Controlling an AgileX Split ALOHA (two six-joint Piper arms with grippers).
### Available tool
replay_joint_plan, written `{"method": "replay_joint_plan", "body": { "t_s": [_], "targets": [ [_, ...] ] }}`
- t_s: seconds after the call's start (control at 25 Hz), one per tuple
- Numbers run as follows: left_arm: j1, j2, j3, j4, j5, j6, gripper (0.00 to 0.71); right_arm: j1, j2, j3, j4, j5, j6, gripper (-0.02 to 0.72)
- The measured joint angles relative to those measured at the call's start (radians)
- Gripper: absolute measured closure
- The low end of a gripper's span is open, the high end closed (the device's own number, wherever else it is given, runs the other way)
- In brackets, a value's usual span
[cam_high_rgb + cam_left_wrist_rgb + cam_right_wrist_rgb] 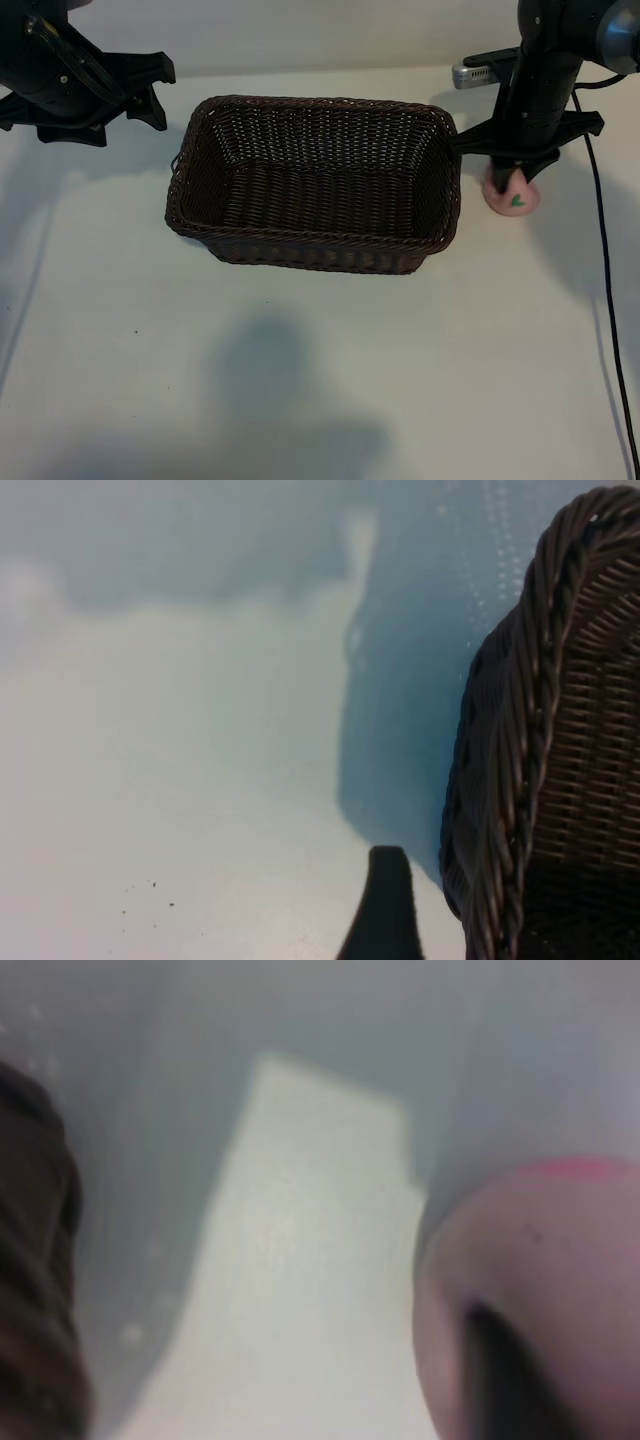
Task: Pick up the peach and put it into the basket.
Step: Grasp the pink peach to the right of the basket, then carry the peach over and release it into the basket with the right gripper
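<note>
The peach [516, 199], small and pink with a green leaf mark, sits on the white table just right of the basket [320, 103]. My right gripper [507, 178] points straight down on it, its fingers pinching the top of the fruit. In the right wrist view the peach [560, 1260] fills one side, with a dark finger [495, 1380] pressed against it and the basket wall [35, 1290] opposite. My left gripper [155, 92] is parked open at the back left, beside the basket's left end. One of its fingers [385, 910] shows next to the braided rim [530, 730].
The dark brown wicker basket has nothing in it. A black cable [605, 260] runs down the table's right side from the right arm. A grey part [478, 72] of the right arm sticks out behind the basket's far right corner.
</note>
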Motion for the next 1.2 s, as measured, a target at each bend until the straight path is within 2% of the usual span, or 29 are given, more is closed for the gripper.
{"method": "replay_joint_plan", "body": {
  "t_s": [0.08,0.16,0.76,0.96,1.2],
  "targets": [
    [0.0,0.0,0.0,0.0,0.0,0.0,0.125,0.0,-0.001,0.0,-0.001,0.009,0.0,0.636],
    [0.0,0.0,0.0,0.0,0.0,0.0,0.125,0.0,-0.001,-0.005,-0.002,0.019,0.0,0.654],
    [0.0,0.0,0.0,0.0,0.0,0.003,0.125,0.0,-0.222,-0.027,-0.012,0.099,0.0,0.658],
    [0.0,0.0,0.0,0.0,0.0,0.003,0.125,0.032,-0.259,-0.027,0.041,0.108,0.0,0.658],
    [0.0,0.0,0.0,0.0,0.0,0.003,0.125,0.174,-0.281,-0.027,0.115,0.082,-0.002,0.658]
  ]
}}
